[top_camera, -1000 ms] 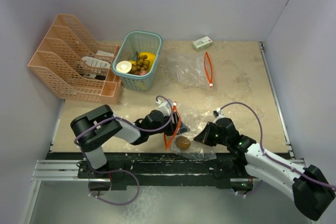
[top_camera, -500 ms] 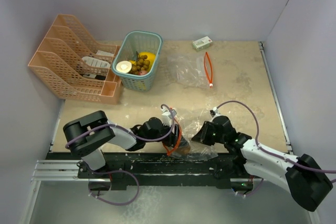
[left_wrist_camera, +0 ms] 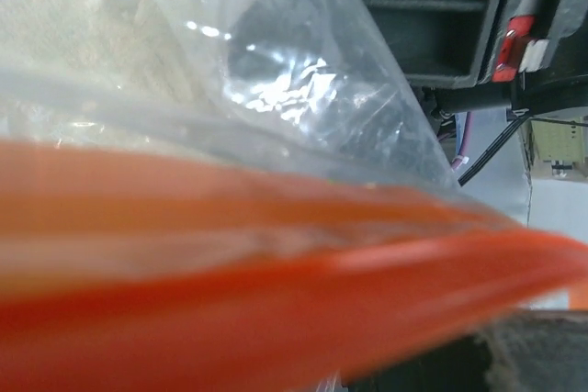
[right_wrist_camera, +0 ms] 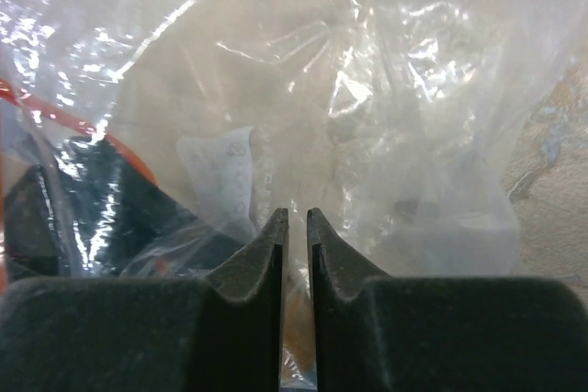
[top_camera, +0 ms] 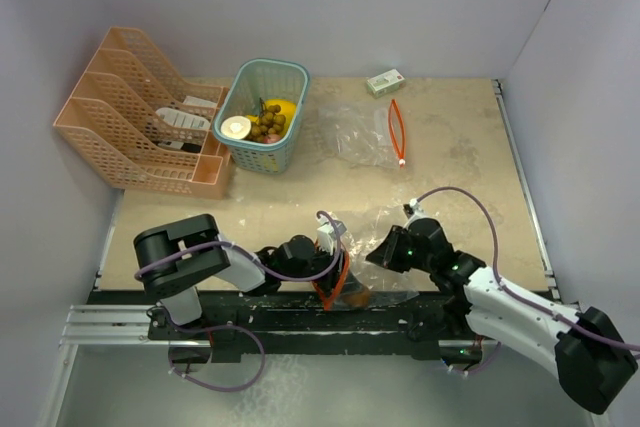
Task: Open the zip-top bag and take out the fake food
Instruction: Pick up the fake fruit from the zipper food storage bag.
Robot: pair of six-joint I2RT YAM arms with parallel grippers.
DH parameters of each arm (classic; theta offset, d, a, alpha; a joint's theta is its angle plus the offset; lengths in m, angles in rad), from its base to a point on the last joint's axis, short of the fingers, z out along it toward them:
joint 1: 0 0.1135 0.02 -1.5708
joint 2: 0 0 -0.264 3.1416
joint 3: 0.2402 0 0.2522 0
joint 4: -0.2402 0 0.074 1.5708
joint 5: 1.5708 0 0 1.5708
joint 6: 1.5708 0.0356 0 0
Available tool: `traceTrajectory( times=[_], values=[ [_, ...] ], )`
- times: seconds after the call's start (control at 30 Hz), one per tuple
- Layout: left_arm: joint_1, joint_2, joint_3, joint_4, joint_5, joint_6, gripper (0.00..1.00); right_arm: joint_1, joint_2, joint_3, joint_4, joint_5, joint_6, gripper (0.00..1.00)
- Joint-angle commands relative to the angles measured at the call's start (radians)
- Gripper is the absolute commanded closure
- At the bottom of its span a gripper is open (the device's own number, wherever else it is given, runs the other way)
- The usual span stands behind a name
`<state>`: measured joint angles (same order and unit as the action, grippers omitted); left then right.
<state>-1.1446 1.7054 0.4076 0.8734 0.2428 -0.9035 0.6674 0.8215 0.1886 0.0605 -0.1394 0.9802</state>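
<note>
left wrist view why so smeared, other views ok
Left wrist view: orange zip strip of the clear plastic zip-top bag fills the close foreground, out of focus. Right wrist view: sharp, white glare on the film. Top external view: evenly lit, crisp.

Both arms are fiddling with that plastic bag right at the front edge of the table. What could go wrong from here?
1. The zip-top bag lies at the table's near edge with a brown piece apparently inside; a tug could drag both off.
2. The right gripper has its jaws nearly together against thin, crinkled film, which may slip free.
3. The orange zip strip fills the left wrist view, so the left gripper may work almost blind.
</note>
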Motion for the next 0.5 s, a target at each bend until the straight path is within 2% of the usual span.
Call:
traceTrajectory(
  times=[0.0,0.13,0.23,0.47],
  values=[
    [-0.009,-0.007,-0.005,-0.149,-0.04,0.036,0.75,-0.002,-0.034,0.059,-0.062,0.062,-0.036,0.87],
    [-0.006,-0.107,-0.002,-0.232,-0.064,0.04,0.78,-0.008,-0.021,0.06,-0.061,0.065,-0.034,0.93],
    [0.016,-0.223,0.016,-0.37,-0.093,0.048,0.79,-0.012,-0.021,0.058,-0.056,0.069,-0.035,0.98],
    [0.178,-0.519,0.059,-0.719,-0.104,0.093,0.79,-0.03,0.04,0.04,0.003,0.055,-0.048,1.0]
  ],
)
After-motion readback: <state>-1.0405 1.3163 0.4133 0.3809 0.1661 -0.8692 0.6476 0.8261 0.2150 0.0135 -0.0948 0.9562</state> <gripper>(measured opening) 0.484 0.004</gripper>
